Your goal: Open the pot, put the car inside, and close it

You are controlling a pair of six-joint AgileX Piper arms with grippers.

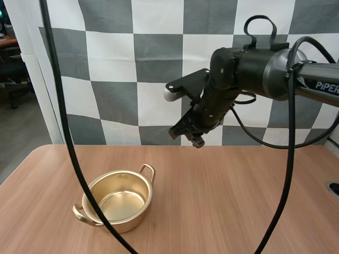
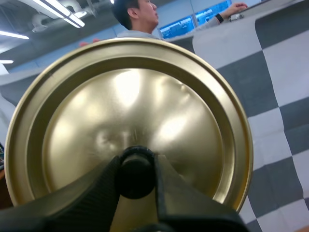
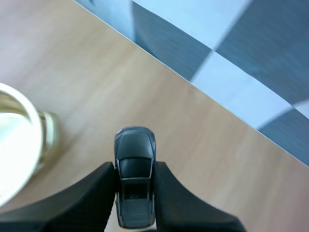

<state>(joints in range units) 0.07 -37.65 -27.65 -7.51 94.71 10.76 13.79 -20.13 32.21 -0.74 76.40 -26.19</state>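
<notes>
A gold pot (image 1: 121, 200) stands open on the wooden table at the front left, its two handles out to the sides. My right gripper (image 1: 195, 138) hangs well above the table, up and to the right of the pot, shut on a small dark grey toy car (image 3: 134, 171) whose nose points away from the fingers. The pot's rim (image 3: 19, 145) shows beside the car, lower down. In the left wrist view my left gripper (image 2: 137, 176) is shut on the black knob (image 2: 136, 169) of the gold lid (image 2: 130, 116), held up off the table.
The wooden table (image 1: 228, 211) stretches bare to the right of the pot and toward its back edge. A dark round fitting (image 1: 333, 189) sits at the table's right edge. A person (image 2: 137, 17) stands far behind the lid.
</notes>
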